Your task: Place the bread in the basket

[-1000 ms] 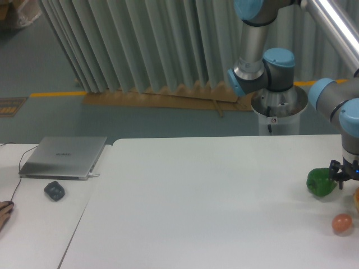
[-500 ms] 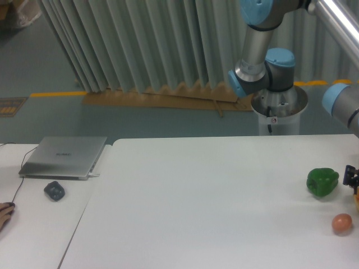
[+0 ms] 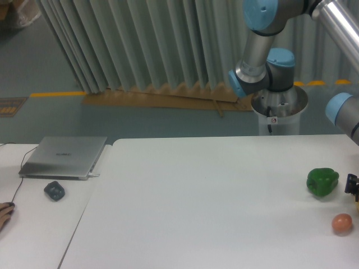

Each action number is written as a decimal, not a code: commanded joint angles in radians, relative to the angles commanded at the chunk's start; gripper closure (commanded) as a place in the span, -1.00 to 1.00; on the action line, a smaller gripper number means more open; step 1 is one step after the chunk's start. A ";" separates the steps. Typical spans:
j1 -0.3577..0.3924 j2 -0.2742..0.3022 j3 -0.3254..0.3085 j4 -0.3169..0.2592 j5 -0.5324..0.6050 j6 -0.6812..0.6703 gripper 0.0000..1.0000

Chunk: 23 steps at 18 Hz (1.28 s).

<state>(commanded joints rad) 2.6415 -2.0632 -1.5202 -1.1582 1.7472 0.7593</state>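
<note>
At the far right edge only a dark sliver of my gripper (image 3: 353, 184) shows, just right of the green bell pepper (image 3: 322, 182). Its fingers are cut off by the frame, so I cannot tell whether they are open or shut. Directly below that sliver, a thin golden-orange strip of the bread (image 3: 357, 200) peeks in at the edge. The basket is out of view.
A small orange-pink ball (image 3: 341, 223) lies in front of the pepper on the white table (image 3: 213, 196). On the left table sit a closed laptop (image 3: 63, 157) and a dark lump (image 3: 54, 190). The arm's base and elbow (image 3: 269, 67) rise behind the table's far right.
The arm has swung right. The gripper, which stood against the pepper's right side, has slid almost out of the frame. Pepper and ball have not moved.
</note>
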 joint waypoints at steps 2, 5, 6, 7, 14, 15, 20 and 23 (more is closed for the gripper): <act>-0.003 -0.006 0.000 0.000 0.003 0.000 -0.87; -0.003 -0.002 -0.005 0.000 0.006 0.008 0.09; -0.003 0.001 -0.005 -0.002 0.005 0.014 0.29; -0.003 0.008 -0.005 -0.005 0.005 0.015 0.30; 0.006 0.078 0.014 -0.083 -0.037 0.020 0.34; 0.005 0.087 0.015 -0.104 -0.037 0.020 0.34; -0.011 0.166 0.043 -0.216 -0.054 0.064 0.33; 0.015 0.199 0.049 -0.221 -0.090 0.162 0.33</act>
<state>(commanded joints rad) 2.6567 -1.8638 -1.4711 -1.3790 1.6567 0.9217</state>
